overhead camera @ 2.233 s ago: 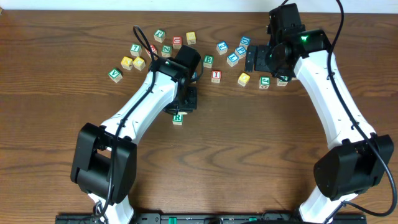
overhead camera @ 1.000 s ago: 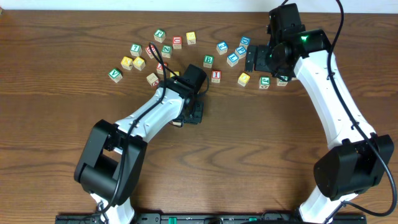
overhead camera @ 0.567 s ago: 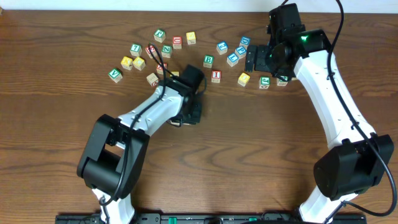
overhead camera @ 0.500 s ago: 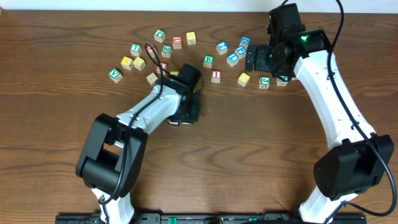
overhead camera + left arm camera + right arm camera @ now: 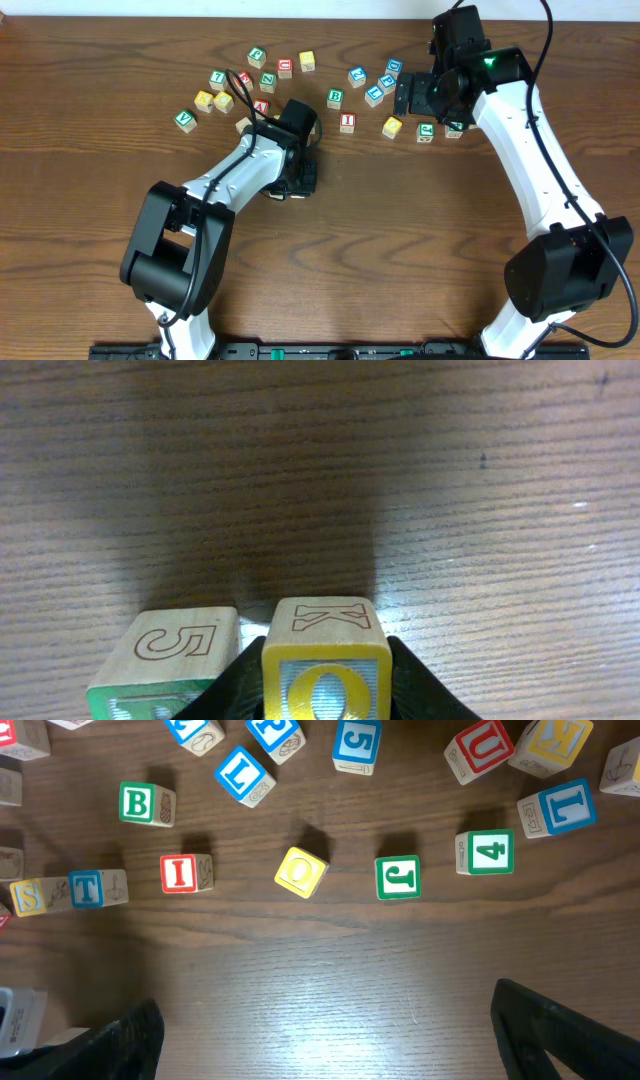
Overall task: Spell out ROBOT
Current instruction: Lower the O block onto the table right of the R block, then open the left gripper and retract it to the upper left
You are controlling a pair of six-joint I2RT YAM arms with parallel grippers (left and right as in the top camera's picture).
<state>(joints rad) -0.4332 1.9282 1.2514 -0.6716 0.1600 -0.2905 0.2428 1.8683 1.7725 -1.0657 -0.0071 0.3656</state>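
Note:
My left gripper [image 5: 325, 675] is shut on a yellow O cube [image 5: 326, 695] with a K on its side, low over the wood. Right beside it, on its left, stands the green-lettered R cube [image 5: 168, 678], with a 5 on its side. In the overhead view the left gripper [image 5: 296, 180] hides both cubes. A green B [image 5: 145, 804], a blue T [image 5: 98, 887] and a second yellow O [image 5: 301, 871] lie loose on the table. My right gripper [image 5: 340, 1040] hangs open and empty above them, its fingers [image 5: 560, 1030] wide apart.
Other loose cubes surround these: a red I [image 5: 185, 872], a green J [image 5: 398, 877], a green 4 [image 5: 485, 852], a blue L [image 5: 243, 775], a red U [image 5: 478, 750]. More cubes [image 5: 220, 90] lie scattered at the back left. The right arm [image 5: 530, 150] reaches along the right side.
My left gripper has come down with the yellow O cube in it. The right arm has not moved.

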